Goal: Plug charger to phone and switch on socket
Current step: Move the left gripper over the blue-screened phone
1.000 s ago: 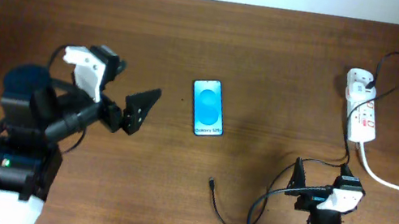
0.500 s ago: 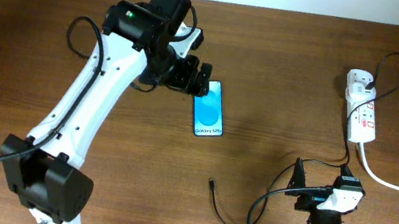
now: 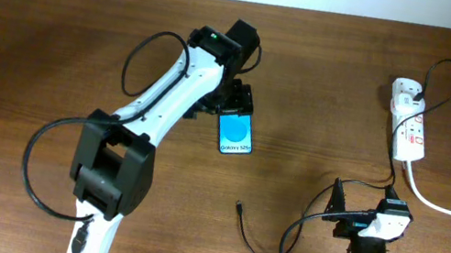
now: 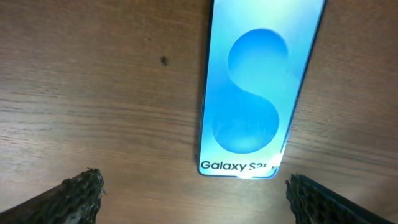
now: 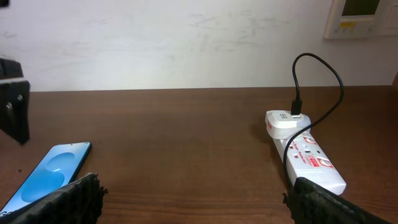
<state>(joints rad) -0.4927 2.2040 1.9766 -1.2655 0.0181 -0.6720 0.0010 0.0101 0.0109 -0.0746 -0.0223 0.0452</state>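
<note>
The phone (image 3: 235, 134), blue screen up, lies at mid table. My left gripper (image 3: 236, 102) is open and hovers over the phone's far end. In the left wrist view the phone (image 4: 255, 93) lies just beyond my open left fingertips (image 4: 199, 199), untouched. The charger (image 3: 249, 234) lies loose on the table, its plug tip in front of the phone. The socket (image 3: 407, 131) is at the far right and also shows in the right wrist view (image 5: 306, 157). My right gripper (image 3: 362, 206) is open and empty near the front edge; its fingertips (image 5: 205, 202) hold nothing.
A white adapter (image 5: 283, 121) with a black cable sits plugged in the socket's far end. The thick white cord (image 3: 444, 207) runs off to the right. The phone's end (image 5: 50, 171) and part of the left gripper (image 5: 13, 106) show in the right wrist view.
My left arm has swung from the left side of the table out over the phone. The right arm, phone, charger and socket have not moved.
</note>
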